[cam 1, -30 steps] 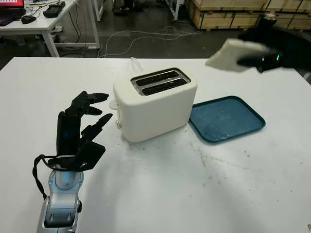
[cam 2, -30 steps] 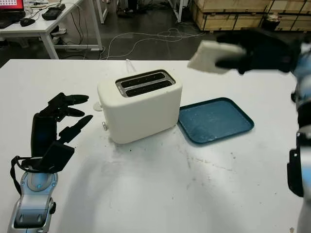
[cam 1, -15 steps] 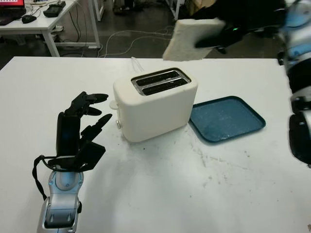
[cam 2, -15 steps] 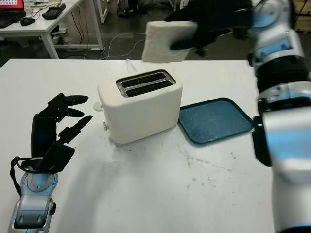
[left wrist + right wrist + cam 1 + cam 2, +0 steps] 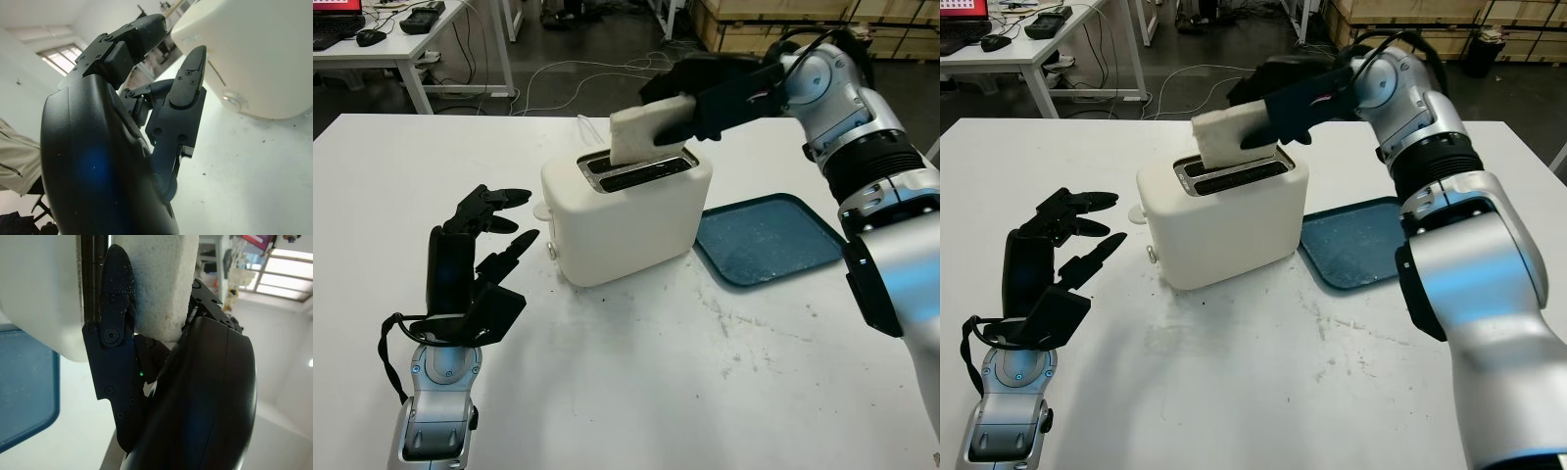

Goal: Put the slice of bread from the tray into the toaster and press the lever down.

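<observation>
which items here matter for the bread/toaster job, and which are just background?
In the job:
- slice of bread, held by the right hand above the toaster's slots
- toaster
- blue tray

Not in the job:
- left hand, open, beside the toaster
- desk behind the table
- cables on the floor
- wooden crates

Dark floor [image 5: 607, 59] behind white table [image 5: 636, 392], w/ loose cables [image 5: 597, 73] trailing across. White desk [image 5: 396, 44] at far left w/ electronics on top. Wooden crates [image 5: 744, 24] stacked at far right.
</observation>
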